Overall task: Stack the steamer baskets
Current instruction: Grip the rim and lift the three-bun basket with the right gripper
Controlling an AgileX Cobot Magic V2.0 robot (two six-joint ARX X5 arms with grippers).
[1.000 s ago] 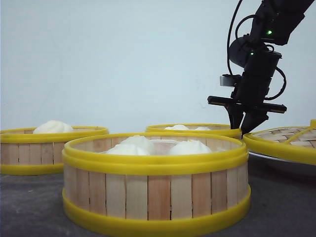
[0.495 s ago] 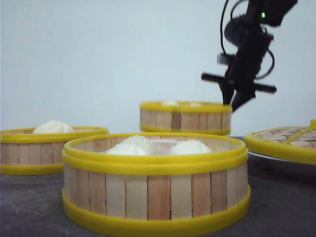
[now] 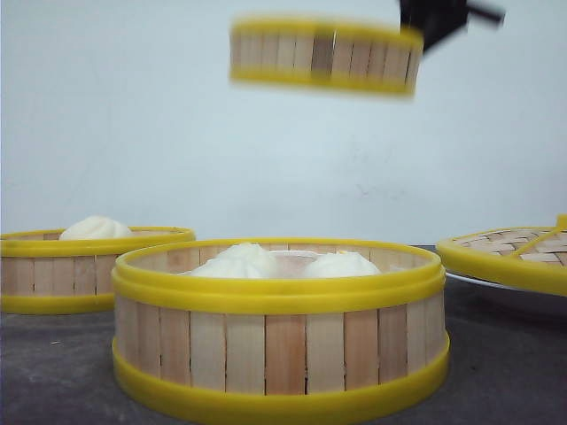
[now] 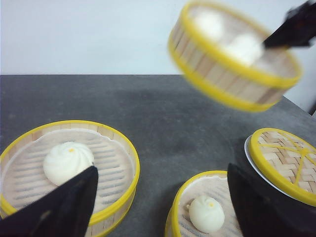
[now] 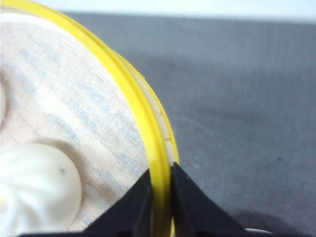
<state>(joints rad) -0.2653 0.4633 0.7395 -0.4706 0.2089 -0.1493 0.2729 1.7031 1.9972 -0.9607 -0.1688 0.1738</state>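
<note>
Transport step: one steamer basket [image 3: 323,54] is held aloft, well above the front basket [image 3: 280,328], rim pinched by right gripper [image 5: 161,190]. Third basket [image 3: 89,266] sits left of the front basket. Left gripper [image 4: 160,197] is spread, empty. Next: the held basket to be centred over a target and lowered level.
</note>
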